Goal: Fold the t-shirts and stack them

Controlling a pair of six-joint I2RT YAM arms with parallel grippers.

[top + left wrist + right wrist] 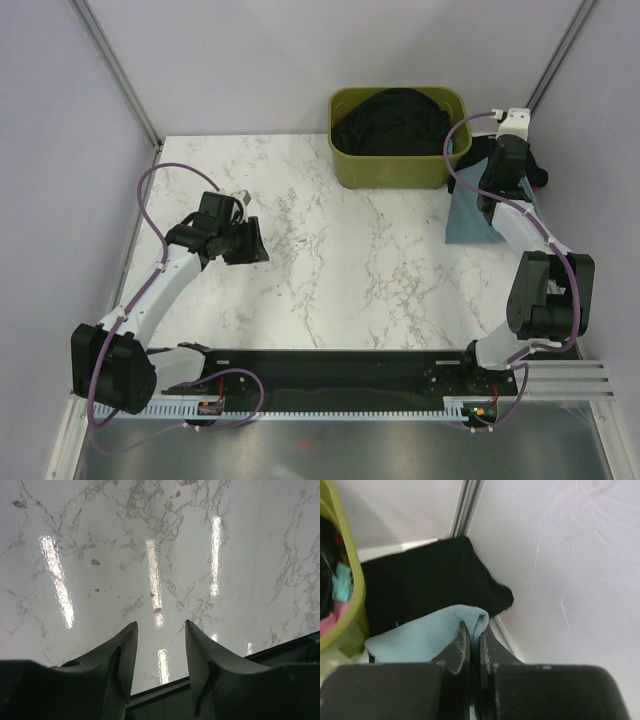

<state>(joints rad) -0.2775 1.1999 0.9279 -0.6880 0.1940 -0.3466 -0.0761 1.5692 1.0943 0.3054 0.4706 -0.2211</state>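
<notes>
right claw (475, 630) clamped on a fold of the blue tee (415, 641), rear right by the bin (390, 172), next to a black tee (430, 580). left claw (161, 630) apart, empty. cotton's light and limp, so grab hem corners, not mid-cloth.

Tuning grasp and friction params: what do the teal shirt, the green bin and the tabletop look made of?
The teal shirt: soft matte fabric, likely cotton; it folds and bunches where the right gripper pinches it.
The green bin: rigid moulded plastic by the look, smooth olive walls, rounded rim.
The tabletop: glossy white marble pattern, mirrors the lights; real stone or laminate, cannot tell.
</notes>
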